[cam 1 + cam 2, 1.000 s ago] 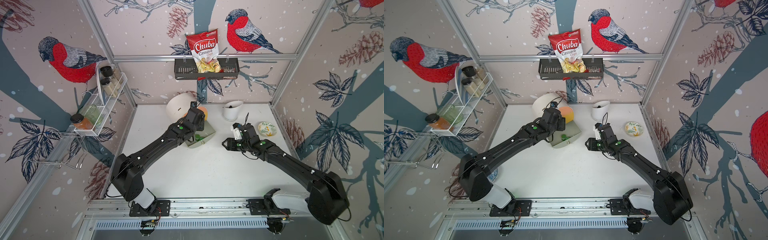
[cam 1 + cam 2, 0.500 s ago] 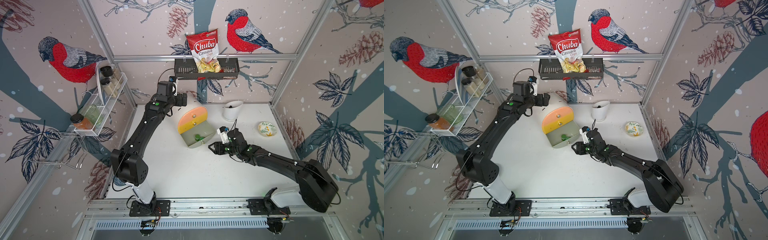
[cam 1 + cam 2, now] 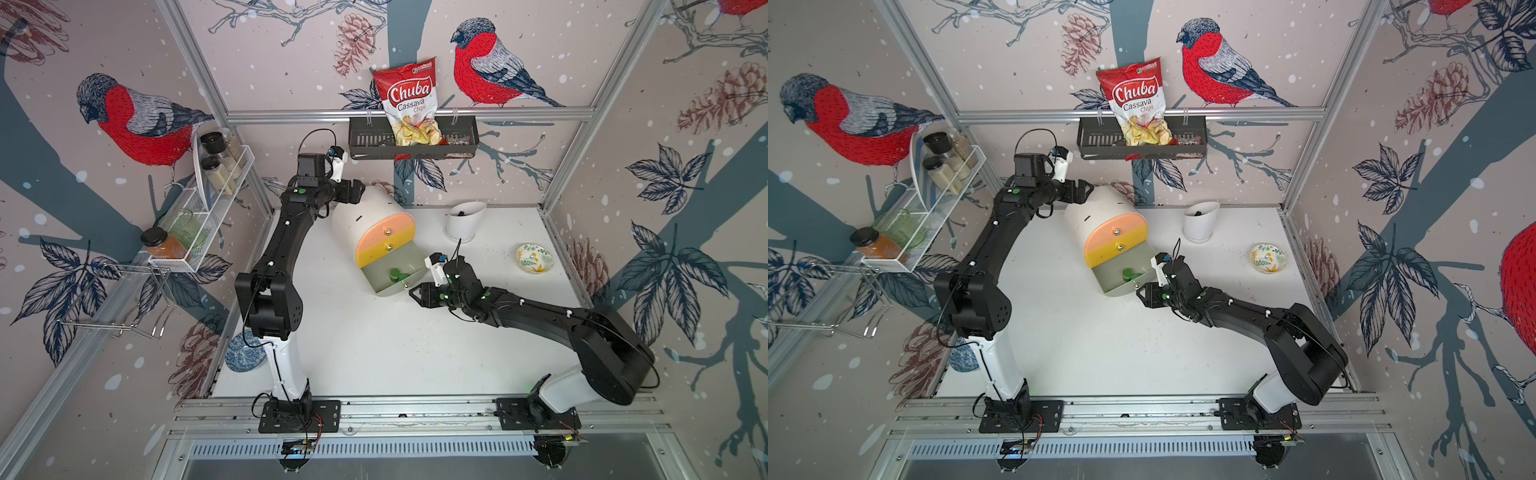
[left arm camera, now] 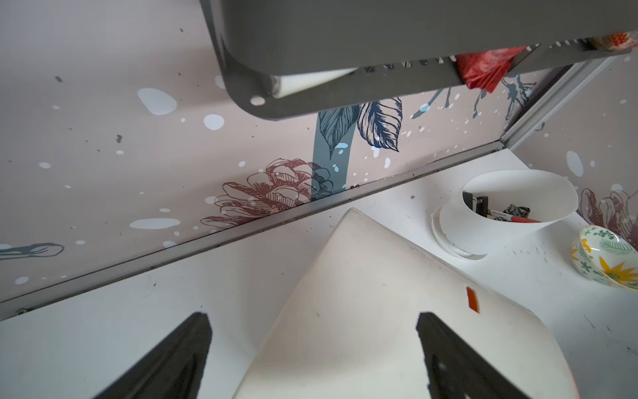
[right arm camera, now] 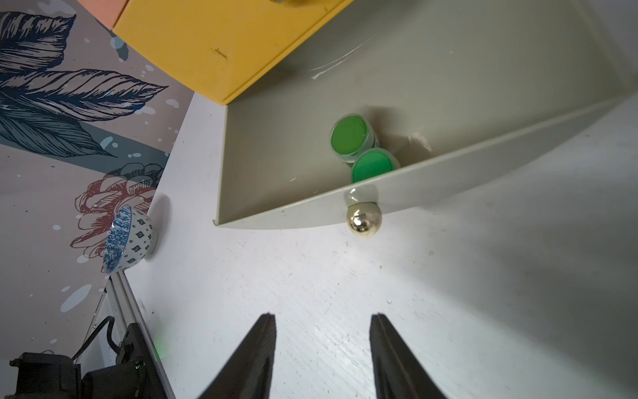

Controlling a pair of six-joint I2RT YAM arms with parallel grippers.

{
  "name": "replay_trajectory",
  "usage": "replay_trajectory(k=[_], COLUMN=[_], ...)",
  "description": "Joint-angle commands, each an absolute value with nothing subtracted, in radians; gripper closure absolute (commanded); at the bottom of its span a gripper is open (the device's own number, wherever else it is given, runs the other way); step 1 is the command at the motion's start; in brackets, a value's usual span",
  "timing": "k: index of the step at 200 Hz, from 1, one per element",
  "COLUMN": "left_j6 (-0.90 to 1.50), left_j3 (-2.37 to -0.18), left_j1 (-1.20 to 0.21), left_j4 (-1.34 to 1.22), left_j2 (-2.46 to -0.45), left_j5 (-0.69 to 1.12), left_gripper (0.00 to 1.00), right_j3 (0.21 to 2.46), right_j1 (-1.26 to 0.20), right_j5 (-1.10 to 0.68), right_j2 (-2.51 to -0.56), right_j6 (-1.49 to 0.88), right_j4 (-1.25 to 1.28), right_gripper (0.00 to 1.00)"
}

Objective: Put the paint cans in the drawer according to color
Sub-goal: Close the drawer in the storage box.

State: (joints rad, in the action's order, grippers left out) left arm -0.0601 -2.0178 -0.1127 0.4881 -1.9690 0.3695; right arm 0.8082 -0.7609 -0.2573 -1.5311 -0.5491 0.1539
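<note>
The drawer, a white chest, lies tilted back mid-table, peach and yellow fronts shut. Its grey-green bottom tray is pulled out. Two green-lidded paint cans lie inside against the front wall, behind the brass knob. My right gripper hovers low just in front of that knob, open and empty. My left gripper is open at the chest's rear, its fingers in the air above the white back.
A white slant-rimmed cup and a floral bowl stand at the back right. A blue patterned bowl sits at the front left. A wire rack with jars hangs left, a basket with a chips bag hangs behind.
My left gripper has left the open tray, swung up and back to the chest's rear, and opened wide. My right gripper has slid left and lower, up to the tray's knob.
</note>
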Motion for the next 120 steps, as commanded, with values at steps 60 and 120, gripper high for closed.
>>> replay_trajectory(k=[60, 120], left_j6=[-0.114, -0.147], left_j3=[-2.073, -2.136], left_j1=[-0.107, -0.108], left_j4=[0.552, 0.628], left_j2=[-2.019, -2.081], left_j5=[0.452, 0.439], left_gripper=[0.04, 0.04], right_j3=[0.906, 0.974], right_j1=[-0.771, -0.764], right_j5=[-0.253, -0.228], right_j2=[-1.678, -1.723], right_j6=[-0.531, -0.496], right_j4=[0.157, 0.119], right_gripper=[0.53, 0.52])
